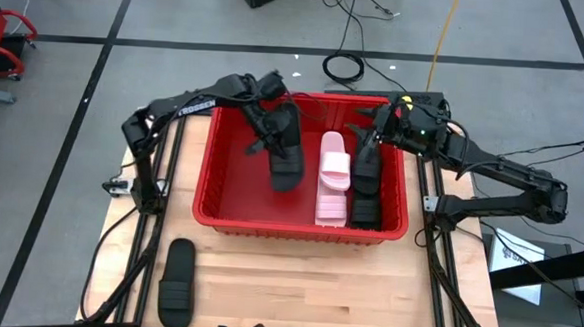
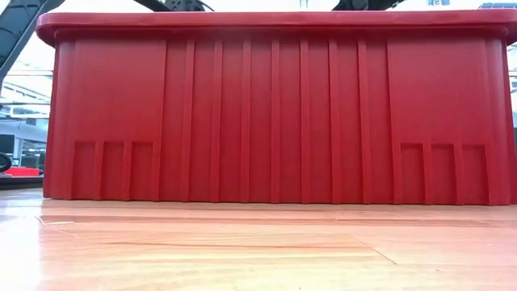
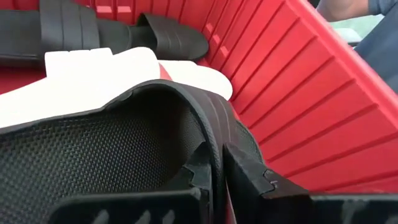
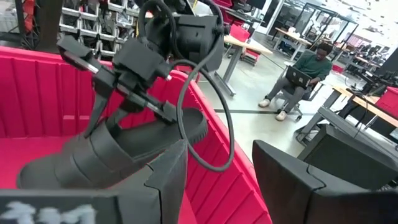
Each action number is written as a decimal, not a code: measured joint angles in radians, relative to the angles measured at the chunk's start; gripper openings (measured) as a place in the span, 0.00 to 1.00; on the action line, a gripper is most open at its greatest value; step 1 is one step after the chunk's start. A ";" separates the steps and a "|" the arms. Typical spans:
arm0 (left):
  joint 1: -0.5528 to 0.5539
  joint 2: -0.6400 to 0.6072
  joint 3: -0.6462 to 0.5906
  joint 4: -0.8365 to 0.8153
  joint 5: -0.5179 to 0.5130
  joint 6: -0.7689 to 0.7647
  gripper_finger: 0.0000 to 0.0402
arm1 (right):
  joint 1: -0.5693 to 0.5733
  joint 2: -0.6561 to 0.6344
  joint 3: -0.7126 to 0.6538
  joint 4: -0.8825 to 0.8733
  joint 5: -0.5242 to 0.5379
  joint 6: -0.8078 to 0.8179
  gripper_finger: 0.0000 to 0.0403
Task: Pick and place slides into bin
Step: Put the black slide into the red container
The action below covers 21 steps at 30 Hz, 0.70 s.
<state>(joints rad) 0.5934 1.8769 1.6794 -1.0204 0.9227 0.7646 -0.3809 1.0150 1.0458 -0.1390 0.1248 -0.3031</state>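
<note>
Jaws on our left gripper (image 1: 274, 123) are clamping a black slide (image 1: 287, 153) by its strap, hanging over the bin (image 1: 219, 212), long axis w/ toe pointing down. We're holding right gripper (image 1: 379, 128) w/ jaws apart over another black slide (image 1: 366, 182), just beside.

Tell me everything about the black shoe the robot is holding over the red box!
The black slide is a soft, rubbery-looking open-toe sandal with a wide ribbed strap and a bumpy textured footbed. The left gripper has its jaws pinched shut on the strap's edge, seen close up in the left wrist view. The slide hangs tilted inside the red bin, next to the pale pink slide lying on the bin's floor. Whether its lower end touches the floor is unclear.
</note>
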 joint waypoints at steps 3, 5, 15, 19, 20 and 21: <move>0.000 0.031 0.000 0.022 0.002 -0.010 0.08 | 0.000 0.001 0.000 0.001 0.000 -0.005 0.42; 0.000 0.055 0.000 0.029 0.009 -0.015 0.08 | 0.000 0.001 0.000 0.004 0.000 -0.008 0.42; -0.061 0.147 0.000 0.053 0.026 -0.025 0.08 | 0.000 0.001 0.000 0.003 0.001 -0.019 0.42; -0.112 0.172 0.000 0.073 0.026 -0.031 0.08 | 0.000 0.001 0.000 0.001 0.001 -0.019 0.42; -0.125 0.179 0.000 0.079 0.025 -0.032 0.08 | 0.000 0.001 0.000 0.000 0.001 -0.020 0.42; -0.138 0.184 0.000 0.082 0.025 -0.034 0.08 | 0.000 0.001 0.000 0.000 0.001 -0.019 0.42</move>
<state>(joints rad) 0.4557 2.0612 1.6791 -0.9381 0.9475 0.7302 -0.3809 1.0161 1.0458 -0.1394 0.1253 -0.3225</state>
